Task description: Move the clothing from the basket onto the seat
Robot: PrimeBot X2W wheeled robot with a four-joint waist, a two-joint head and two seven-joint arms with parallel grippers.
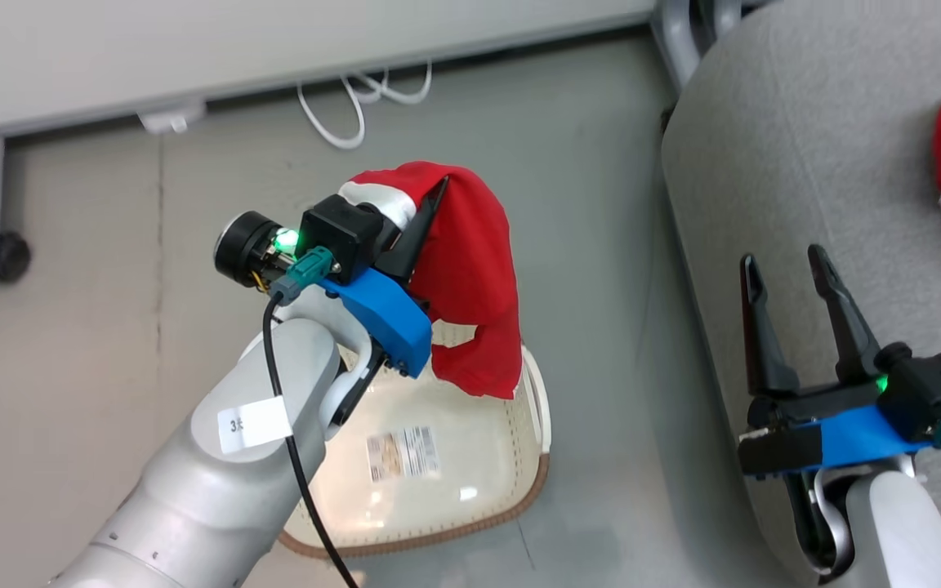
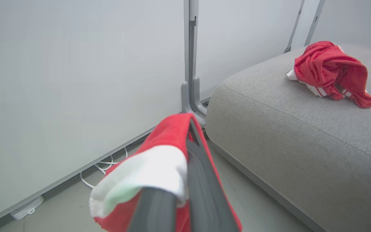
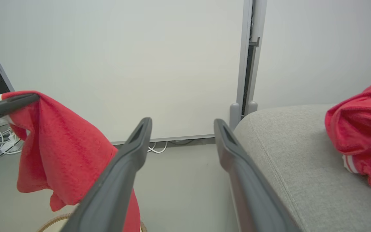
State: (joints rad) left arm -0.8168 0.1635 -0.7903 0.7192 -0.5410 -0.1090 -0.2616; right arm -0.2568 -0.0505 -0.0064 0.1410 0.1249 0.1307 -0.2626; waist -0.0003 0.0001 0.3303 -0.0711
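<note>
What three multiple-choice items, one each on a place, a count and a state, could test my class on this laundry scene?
1. Where does the loose red garment lie? A on the seat; B on the floor; C on a table.
2. How many red garments are visible? A one; B two; C three.
3. How does the right gripper stand? A shut on cloth; B open, empty; C shut, empty.
Key: 1 A, it lies crumpled there. 2 B, the other garment hangs from the shut left gripper over the basket. 3 B, its fingers stand apart, nothing between.
</note>
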